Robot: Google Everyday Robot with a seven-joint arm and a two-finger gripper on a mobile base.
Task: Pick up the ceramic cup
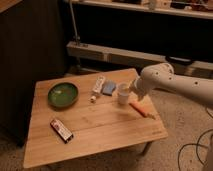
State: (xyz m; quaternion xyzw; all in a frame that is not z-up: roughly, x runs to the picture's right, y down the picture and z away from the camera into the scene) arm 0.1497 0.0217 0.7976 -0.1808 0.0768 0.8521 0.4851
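The ceramic cup (pixel 122 93) is a small plain white cup standing upright on the wooden table (pixel 95 125), right of centre. My gripper (pixel 131 92) is at the end of the white arm that reaches in from the right; it sits just right of the cup, above its rim. Its fingers are hidden behind the arm's wrist and the cup.
A wide green bowl (pixel 63 94) stands at the table's left. A white printed tube (pixel 97 86) and a blue object (pixel 109 88) lie left of the cup. An orange carrot-like object (pixel 139 108) lies near the right edge. A dark snack bar (pixel 61 130) lies front left.
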